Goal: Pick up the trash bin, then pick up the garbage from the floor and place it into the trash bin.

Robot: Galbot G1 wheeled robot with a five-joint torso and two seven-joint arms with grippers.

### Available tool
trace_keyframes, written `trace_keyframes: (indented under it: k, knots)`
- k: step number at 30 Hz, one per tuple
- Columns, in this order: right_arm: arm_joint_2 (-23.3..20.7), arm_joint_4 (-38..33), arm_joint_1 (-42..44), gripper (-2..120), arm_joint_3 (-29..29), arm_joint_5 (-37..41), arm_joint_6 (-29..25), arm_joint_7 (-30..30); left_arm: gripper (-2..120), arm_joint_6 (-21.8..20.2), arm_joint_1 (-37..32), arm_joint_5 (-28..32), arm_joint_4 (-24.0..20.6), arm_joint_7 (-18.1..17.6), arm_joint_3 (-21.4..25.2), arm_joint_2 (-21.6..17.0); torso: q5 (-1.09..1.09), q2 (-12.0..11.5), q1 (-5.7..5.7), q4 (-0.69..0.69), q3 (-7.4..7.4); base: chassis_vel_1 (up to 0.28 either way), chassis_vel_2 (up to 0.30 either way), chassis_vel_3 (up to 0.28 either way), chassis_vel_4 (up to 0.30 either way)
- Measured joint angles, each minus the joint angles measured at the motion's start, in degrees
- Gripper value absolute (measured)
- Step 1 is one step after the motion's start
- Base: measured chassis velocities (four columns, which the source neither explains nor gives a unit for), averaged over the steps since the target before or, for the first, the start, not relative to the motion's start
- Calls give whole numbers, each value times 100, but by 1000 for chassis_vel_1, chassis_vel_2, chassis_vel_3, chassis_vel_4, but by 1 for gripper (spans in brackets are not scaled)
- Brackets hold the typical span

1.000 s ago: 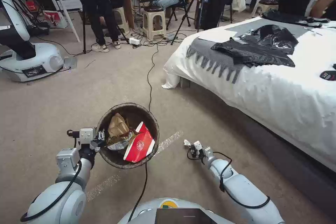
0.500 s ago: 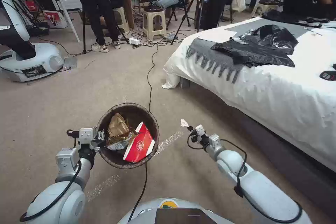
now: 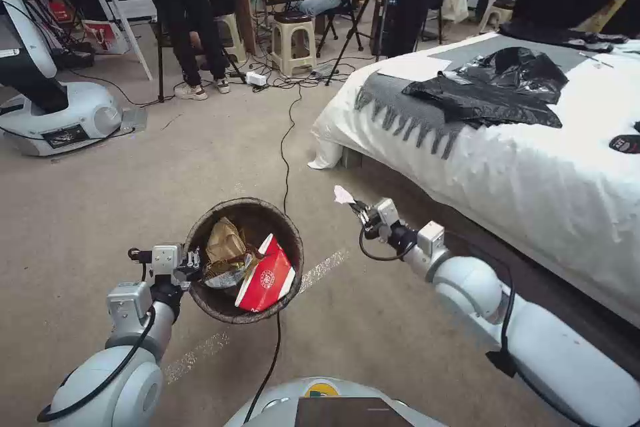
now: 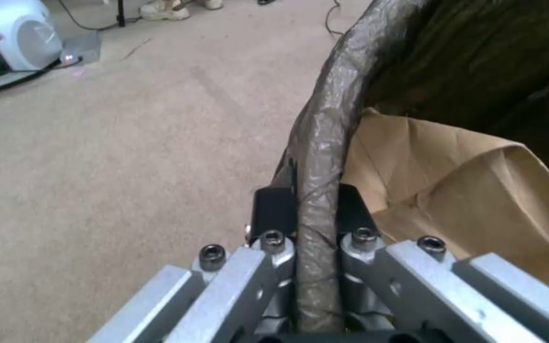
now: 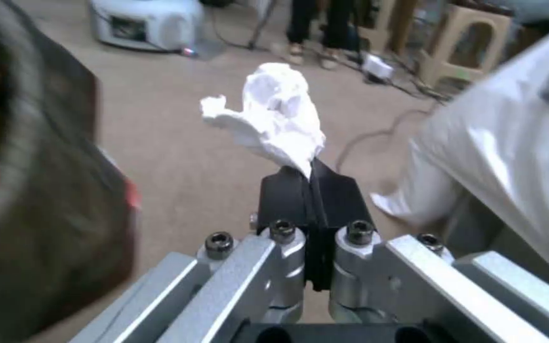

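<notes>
White tissue (image 3: pixel 343 195) pinched in right tool (image 3: pixel 360 209) should clear the rim before release into bin (image 3: pixel 200 293), which left tool (image 3: pixel 189 260) clamps.

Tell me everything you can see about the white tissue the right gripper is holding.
The crumpled white tissue is a small, soft-looking paper wad with ragged folds. The right gripper is shut on its lower tip, so most of it sticks out past the black fingertips. It hangs in the air above the beige carpet, beside the lined round trash bin, touching nothing else.
</notes>
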State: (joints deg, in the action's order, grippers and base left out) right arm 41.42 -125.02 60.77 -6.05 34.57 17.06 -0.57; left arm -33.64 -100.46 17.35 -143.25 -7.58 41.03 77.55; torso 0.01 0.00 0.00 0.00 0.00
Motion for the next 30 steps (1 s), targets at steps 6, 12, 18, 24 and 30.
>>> trace_keyframes:
  k: [6, 12, 18, 24, 30]
  knots:
    - [-52, -267, -767, 0, 371, 315, 286, 446, 0, -91, 0, 12, -1, -5, -16, -9, -1, 0, 0, 0, 0, 0, 0, 0, 0]
    - [7, -383, -1733, 0, 1053, 669, 555, 816, 0, -123, -1, 2, 0, -7, -18, -10, -1, 0, 0, 1, 0, 0, 0, 0, 0]
    - [243, -319, -2720, 0, 2107, 849, 705, 815, 0, -128, 4, -9, 0, -8, -7, -18, -2, 0, 0, 0, 1, 0, 0, 0, 0]
    - [469, -236, -3221, 0, 2767, 937, 770, 674, 0, -128, 2, -19, -1, -9, 3, -13, -2, 0, 0, 1, 0, 0, 0, 0, 0]
    - [564, -180, -3363, 0, 3189, 950, 831, 605, 0, -128, -1, -24, -1, -13, 9, -24, -2, 0, 0, 0, 0, 0, 0, 0, 0]
